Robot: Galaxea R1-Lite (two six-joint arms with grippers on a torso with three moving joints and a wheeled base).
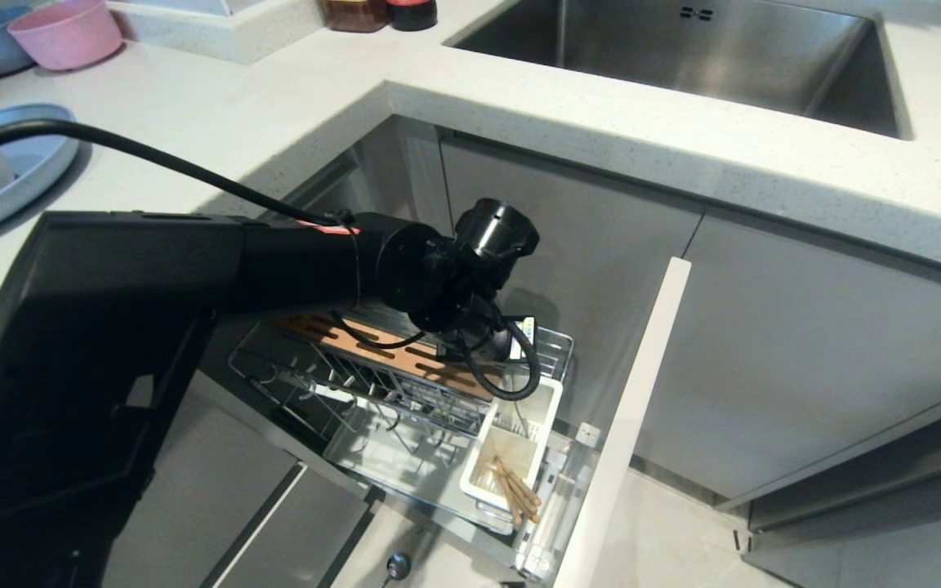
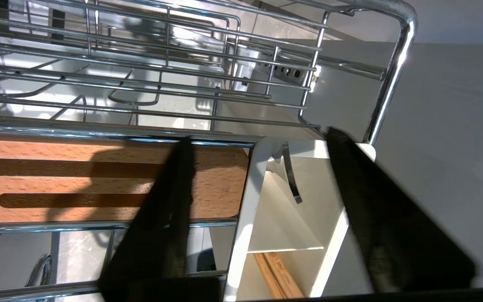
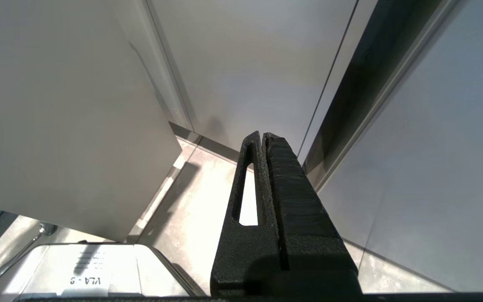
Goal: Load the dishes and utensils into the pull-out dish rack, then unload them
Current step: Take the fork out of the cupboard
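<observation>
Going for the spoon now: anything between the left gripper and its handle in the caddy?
Nothing visible. The left gripper hangs open above the white caddy, the spoon handle in the gap between its fingers; the chopsticks sit in another compartment.

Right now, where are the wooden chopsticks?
In the head view, the chopsticks lean in the white caddy's front compartment, at the pulled-out rack's right end, beside the pale front panel.

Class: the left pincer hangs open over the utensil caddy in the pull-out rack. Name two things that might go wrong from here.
1. The spoon handle leans between the open left pincer fingers; closing off-centre may miss it.
2. One finger overlaps the wooden strip and the rack wire, so descending might snag.
</observation>
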